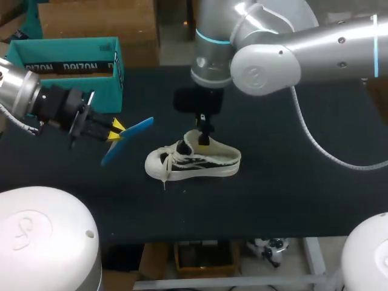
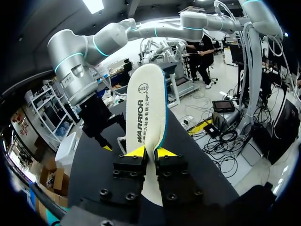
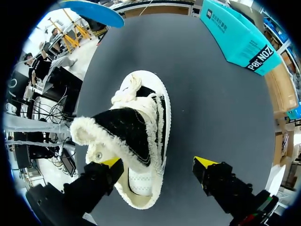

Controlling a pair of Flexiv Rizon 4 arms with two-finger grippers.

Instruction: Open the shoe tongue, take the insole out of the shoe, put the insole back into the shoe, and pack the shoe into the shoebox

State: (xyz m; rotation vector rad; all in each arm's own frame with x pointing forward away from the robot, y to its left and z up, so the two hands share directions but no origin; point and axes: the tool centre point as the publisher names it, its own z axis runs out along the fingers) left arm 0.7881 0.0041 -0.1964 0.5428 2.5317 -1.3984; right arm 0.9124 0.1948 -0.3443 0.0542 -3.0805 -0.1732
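Observation:
A black-and-white sneaker (image 1: 194,160) lies on its sole mid-table, toe to the left, with its fleece-lined tongue (image 3: 123,127) lifted. My right gripper (image 1: 203,138) hangs right over the shoe's opening. It is open (image 3: 157,165), with one finger by the tongue's inner side and the other clear of the shoe, above the mat. My left gripper (image 1: 112,130) is left of the shoe, above the table, shut on the middle of the insole (image 1: 128,139). The insole (image 2: 146,108) is white on one face and blue on the other, and sticks out past the yellow tips (image 2: 149,151).
An open teal shoebox (image 1: 66,60) stands at the back left of the black table mat (image 1: 291,182); it also shows beyond the shoe in the right wrist view (image 3: 235,35). The blue insole (image 3: 94,12) shows ahead of the shoe's toe.

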